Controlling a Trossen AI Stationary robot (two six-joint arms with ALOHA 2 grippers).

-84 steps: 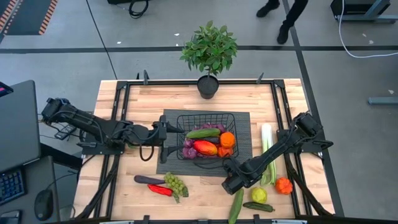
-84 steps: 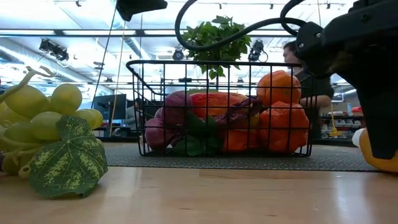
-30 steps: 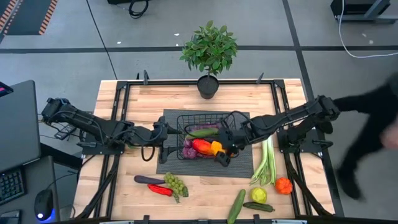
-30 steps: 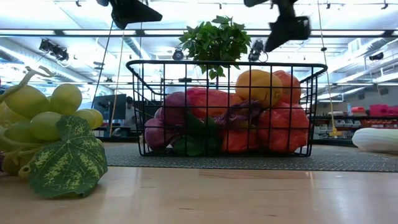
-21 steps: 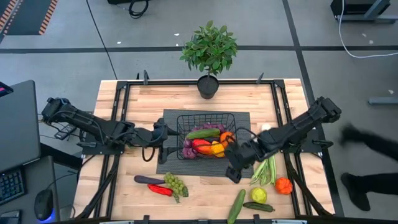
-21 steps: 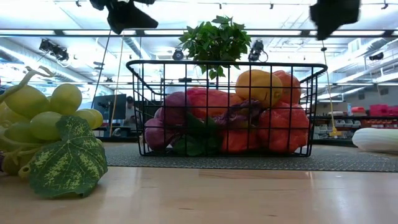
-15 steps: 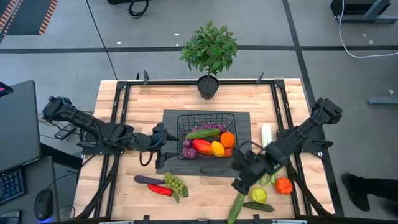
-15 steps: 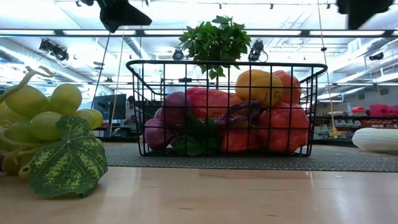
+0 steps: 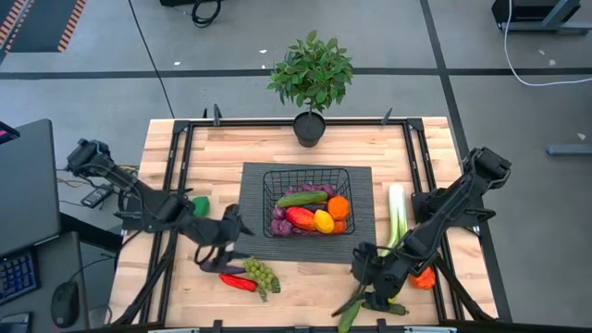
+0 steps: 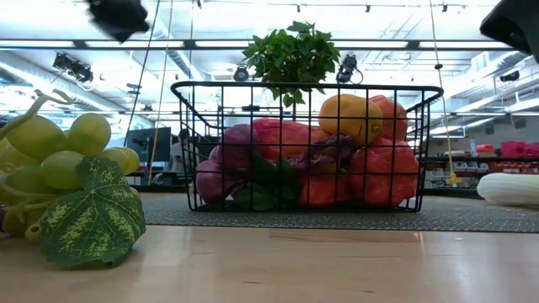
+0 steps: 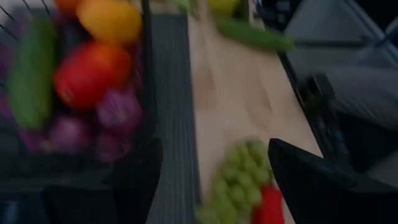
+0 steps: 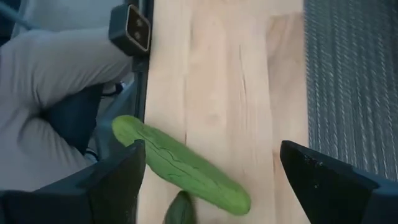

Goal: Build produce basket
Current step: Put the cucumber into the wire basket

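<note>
Right gripper (image 9: 372, 289) has swung from the basket (image 9: 306, 173) down to lower right — fingers wide, empty, over a half-hidden cucumber (image 12: 180, 165). Left gripper (image 9: 225, 256) only part open — near the grapes (image 9: 262, 274), lower left.

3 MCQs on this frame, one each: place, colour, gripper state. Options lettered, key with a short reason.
1. Where are the green grapes?
A. in the basket
B. on the table in front of the mat
C. beside the potted plant

2. What colour is the pepper between the red pepper and the orange in the basket?
A. yellow
B. white
C. blue

3. What state is the right gripper in?
A. shut on the cucumber
B. shut on nothing
C. open above the cucumber

Key: 1 B, the high view shows them on bare wood; 2 A, it is plainly yellow; 3 C, the fingers stand apart with the cucumber lying free between them.
</note>
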